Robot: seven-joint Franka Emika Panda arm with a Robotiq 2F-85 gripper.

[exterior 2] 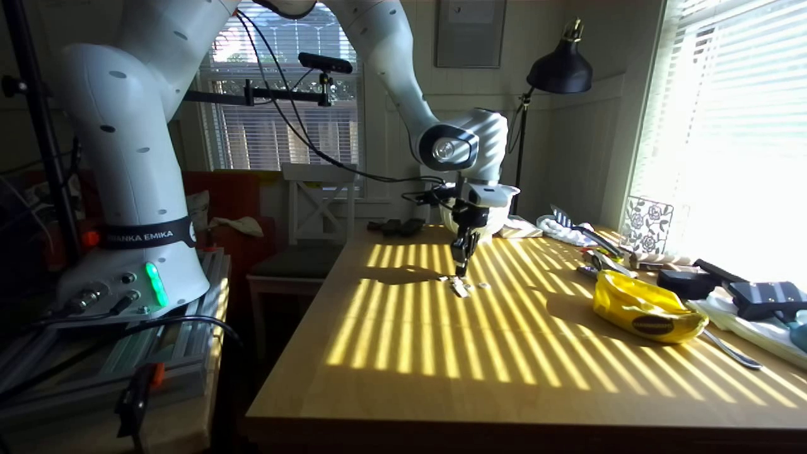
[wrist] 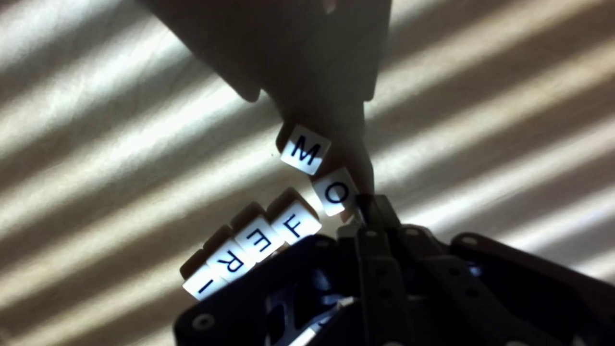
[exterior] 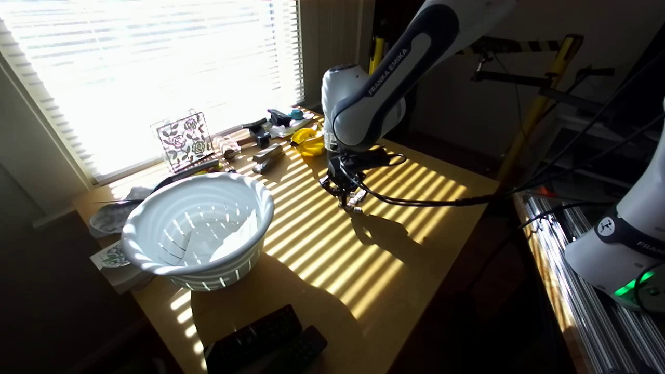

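My gripper (wrist: 377, 209) points down at the wooden table with its black fingers together and nothing visible between them. In the wrist view its fingertips are right beside a white letter tile marked O (wrist: 336, 192), touching it or almost so. A tile marked M (wrist: 305, 149) lies just beyond the O. Tiles marked F (wrist: 296, 222), E (wrist: 259, 239), R (wrist: 230, 261) and I (wrist: 205, 283) form a slanted row, partly covered by the gripper's linkage. In both exterior views the gripper (exterior: 344, 205) (exterior 2: 461, 272) is low over the small tiles (exterior: 357, 197) (exterior 2: 459, 288).
A large white basket (exterior: 136, 246) stands on the table (exterior: 332, 311). Dark remotes (exterior: 254, 337) lie near it. A yellow banana-shaped holder (exterior 2: 649, 309), a stapler-like object (exterior: 268, 156) and a floral-patterned stand (exterior: 184, 140) line the window side. A cable hangs from the wrist.
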